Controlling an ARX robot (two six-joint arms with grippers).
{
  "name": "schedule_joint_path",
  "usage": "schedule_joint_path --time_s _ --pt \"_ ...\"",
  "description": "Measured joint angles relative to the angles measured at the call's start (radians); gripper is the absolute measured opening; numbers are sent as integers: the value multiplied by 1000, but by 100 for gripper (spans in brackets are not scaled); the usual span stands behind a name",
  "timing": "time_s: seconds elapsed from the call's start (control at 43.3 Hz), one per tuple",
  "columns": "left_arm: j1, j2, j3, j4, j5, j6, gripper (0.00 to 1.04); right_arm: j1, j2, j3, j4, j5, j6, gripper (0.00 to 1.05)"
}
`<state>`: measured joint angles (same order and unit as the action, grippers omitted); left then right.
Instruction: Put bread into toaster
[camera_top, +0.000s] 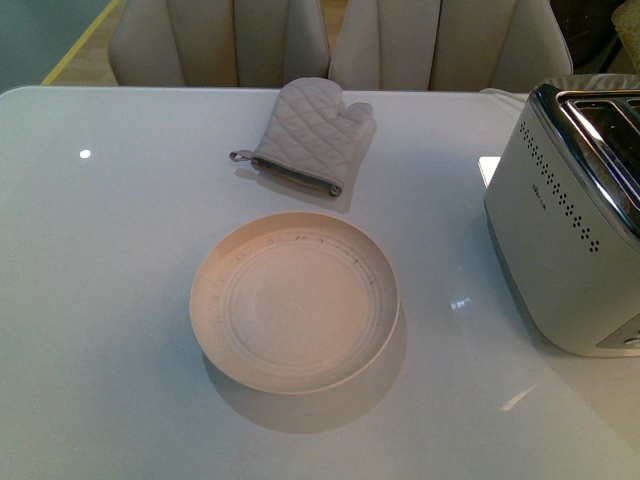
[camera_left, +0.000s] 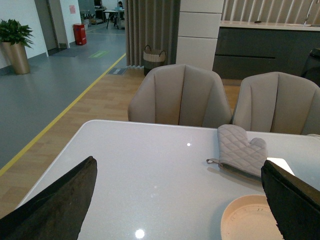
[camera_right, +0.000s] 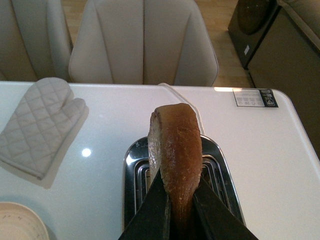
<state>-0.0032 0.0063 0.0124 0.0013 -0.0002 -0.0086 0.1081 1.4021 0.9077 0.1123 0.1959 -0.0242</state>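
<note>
**Slice Poised Over the Toaster**

Our right gripper (camera_right: 177, 194) pinches the bread (camera_right: 175, 142) by its lower edge, the jaws pressed against both faces. The slice stands upright with its domed crust uppermost. Directly beneath the jaws lies the chrome top of the toaster (camera_right: 134, 167), and the slice's thin edge runs roughly along the line of the slots. We cannot tell which slot it sits over; it looks closer to the middle bar than to either opening. We judge that the coming move needs a small sideways correction, then a straight descent. Our left gripper (camera_left: 180, 200) hangs empty with its jaws spread wide, well away over the white table (camera_top: 100, 260), near the empty plate (camera_top: 212, 300) and the quilted oven mitt (camera_top: 310, 135).
</note>
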Motion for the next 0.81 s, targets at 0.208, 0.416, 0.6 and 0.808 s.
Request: schedule_joint_path --time_s 0.208,0.416,0.6,0.808 --pt "0 0 0 0 0 0 98 -11 33 -18 -14 7 2 3" --pt "0 0 0 0 0 0 98 -11 60 -32 -13 10 11 3" --pt "0 0 0 0 0 0 98 -16 77 -36 -15 14 13 3" --pt "0 0 0 0 0 0 98 -22 96 -39 -17 13 18 3"
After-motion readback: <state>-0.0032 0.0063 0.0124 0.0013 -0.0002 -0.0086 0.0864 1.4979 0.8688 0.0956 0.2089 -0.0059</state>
